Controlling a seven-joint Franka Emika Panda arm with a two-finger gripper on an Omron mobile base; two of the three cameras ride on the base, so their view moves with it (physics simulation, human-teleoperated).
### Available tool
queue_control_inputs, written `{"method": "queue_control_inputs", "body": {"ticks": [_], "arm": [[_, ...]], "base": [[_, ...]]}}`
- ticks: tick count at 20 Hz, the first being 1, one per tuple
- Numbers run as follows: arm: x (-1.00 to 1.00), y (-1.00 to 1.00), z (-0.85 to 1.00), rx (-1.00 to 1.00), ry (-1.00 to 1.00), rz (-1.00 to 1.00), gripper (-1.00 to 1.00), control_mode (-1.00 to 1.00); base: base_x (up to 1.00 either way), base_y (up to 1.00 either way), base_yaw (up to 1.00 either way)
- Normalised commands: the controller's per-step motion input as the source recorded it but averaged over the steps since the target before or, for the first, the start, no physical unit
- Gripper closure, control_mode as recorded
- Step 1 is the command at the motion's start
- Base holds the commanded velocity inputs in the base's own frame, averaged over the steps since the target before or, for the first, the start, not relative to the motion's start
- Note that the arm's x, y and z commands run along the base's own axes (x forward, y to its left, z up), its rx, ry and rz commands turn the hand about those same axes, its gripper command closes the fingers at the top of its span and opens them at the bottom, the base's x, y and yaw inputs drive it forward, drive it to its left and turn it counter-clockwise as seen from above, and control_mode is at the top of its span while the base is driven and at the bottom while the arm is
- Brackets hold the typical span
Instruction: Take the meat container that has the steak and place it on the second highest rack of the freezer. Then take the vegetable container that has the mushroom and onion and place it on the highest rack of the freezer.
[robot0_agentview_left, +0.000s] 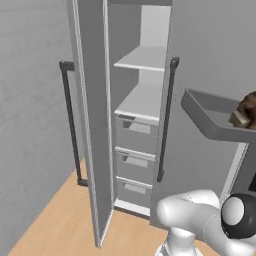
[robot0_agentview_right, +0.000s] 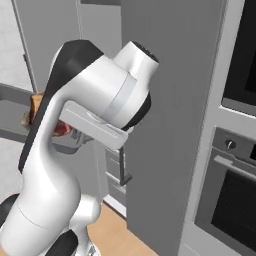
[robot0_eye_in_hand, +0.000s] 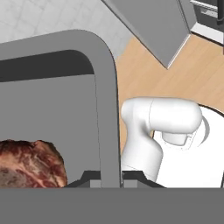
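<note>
My gripper (robot0_eye_in_hand: 111, 179) is shut on the rim of the grey meat container (robot0_eye_in_hand: 107, 109), one fingertip on each side of its wall. The steak (robot0_eye_in_hand: 28, 164), red-brown and marbled, lies inside near the grip. In the left base view the meat container (robot0_agentview_left: 210, 117) hangs high at the right with the steak (robot0_agentview_left: 246, 111) in it, right of the open freezer (robot0_agentview_left: 140, 30). The highest rack (robot0_agentview_left: 142, 59) and the second rack (robot0_agentview_left: 142, 102) are bare white shelves. In the right base view my arm hides most of the container (robot0_agentview_right: 12, 117). The vegetable container is out of view.
The freezer door (robot0_agentview_left: 95, 125) stands open to the left, with a dark bar handle (robot0_agentview_left: 70, 120). Three grey drawers (robot0_agentview_left: 135, 162) sit under the racks. A second dark handle (robot0_agentview_left: 166, 120) runs along the neighbouring grey panel. An oven (robot0_agentview_right: 235, 200) stands at the right.
</note>
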Motion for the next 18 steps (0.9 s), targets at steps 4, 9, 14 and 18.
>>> {"method": "queue_control_inputs", "body": {"ticks": [4, 9, 14, 18], "arm": [[0.0, 0.0, 0.0, 0.0, 0.0, 0.0, 1.0, 1.0], [0.0, 0.0, 0.0, 0.0, 0.0, 0.0, 1.0, 1.0], [0.0, 0.0, 0.0, 0.0, 0.0, 0.0, 1.0, 1.0], [0.0, 0.0, 0.0, 0.0, 0.0, 0.0, 1.0, 1.0]], "base": [[0.29, 0.73, -0.35], [0.17, 0.36, -0.28], [0.25, 0.36, -0.23], [0.4, 0.38, -0.25]]}}
